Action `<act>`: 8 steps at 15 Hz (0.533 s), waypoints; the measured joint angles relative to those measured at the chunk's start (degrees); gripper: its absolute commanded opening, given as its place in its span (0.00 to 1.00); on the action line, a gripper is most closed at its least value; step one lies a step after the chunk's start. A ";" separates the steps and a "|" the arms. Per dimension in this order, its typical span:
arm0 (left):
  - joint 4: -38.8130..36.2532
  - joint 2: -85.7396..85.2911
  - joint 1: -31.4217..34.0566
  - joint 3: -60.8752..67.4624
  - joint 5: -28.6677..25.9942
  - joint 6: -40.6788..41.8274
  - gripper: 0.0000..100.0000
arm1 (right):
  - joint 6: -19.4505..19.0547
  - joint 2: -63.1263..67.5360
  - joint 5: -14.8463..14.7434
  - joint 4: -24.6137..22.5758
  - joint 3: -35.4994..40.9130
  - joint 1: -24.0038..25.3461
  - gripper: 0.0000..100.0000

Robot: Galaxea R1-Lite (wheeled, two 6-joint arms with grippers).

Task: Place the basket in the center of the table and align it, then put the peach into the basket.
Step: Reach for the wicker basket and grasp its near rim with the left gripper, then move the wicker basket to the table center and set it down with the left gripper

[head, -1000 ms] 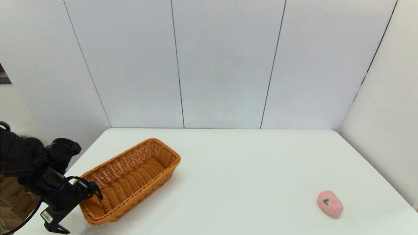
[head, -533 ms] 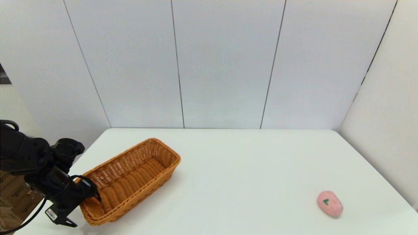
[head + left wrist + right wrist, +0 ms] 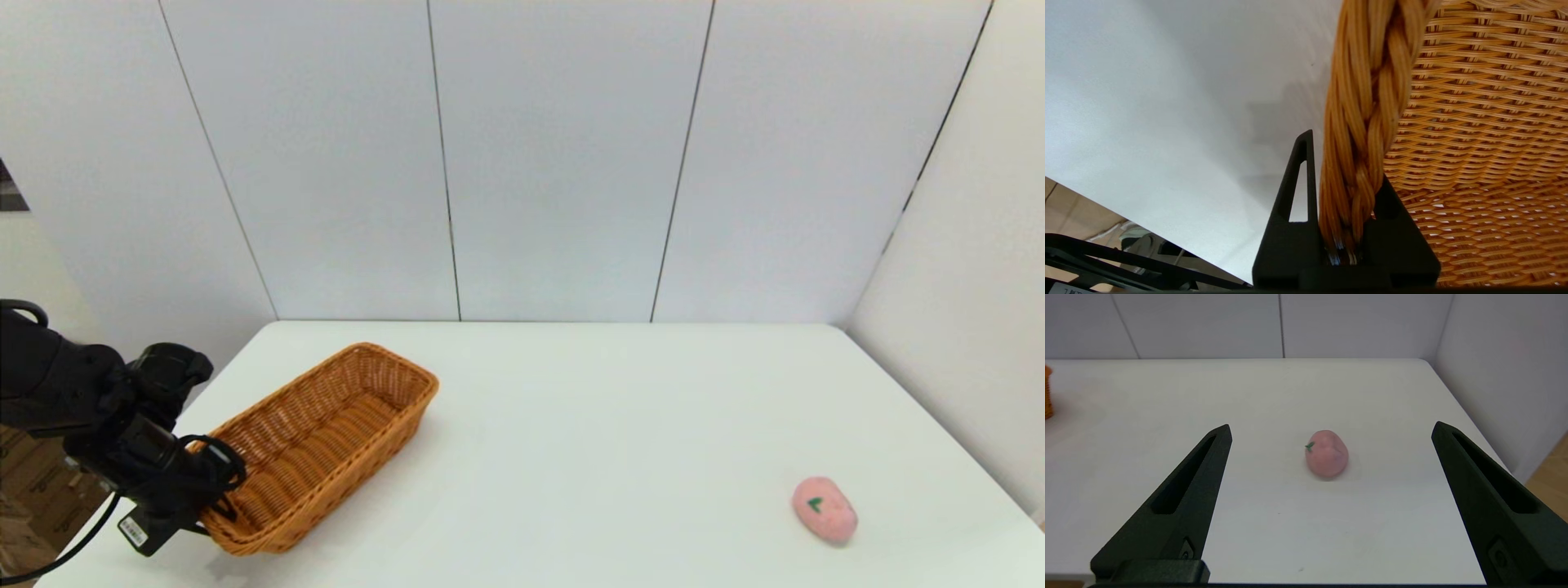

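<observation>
An orange-brown woven basket (image 3: 326,445) sits at the left side of the white bench (image 3: 588,425), lying at an angle with its near end close to the left front corner. The left gripper (image 3: 214,510) is at that near end, its black fingers (image 3: 1294,192) clenched on the braided rim (image 3: 1367,106), one finger outside the wall and one inside. A small white label (image 3: 133,532) with dark print is stuck on the gripper body, too small to read.

The pink peach (image 3: 824,510) lies well apart from the basket, near the right front of the bench, its green leaf mark facing up.

The left wrist view shows the rim strands wedged between the fingers, which the head view hides behind the gripper. The right wrist view shows the right gripper (image 3: 1331,430), unseen from the head, with its fingers (image 3: 1180,498) spread wide, holding nothing, above the bench, the peach (image 3: 1327,453) lying farther off in line with the gap.
</observation>
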 measured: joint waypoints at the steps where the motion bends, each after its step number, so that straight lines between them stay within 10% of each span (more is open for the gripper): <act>1: 0.05 -0.11 -0.29 0.00 0.00 0.05 0.00 | -0.02 0.00 -0.02 0.00 0.00 -0.02 1.00; 8: 0.77 -11.46 -7.25 0.39 -4.58 3.33 0.00 | 0.00 0.00 -0.02 0.00 0.00 -0.02 1.00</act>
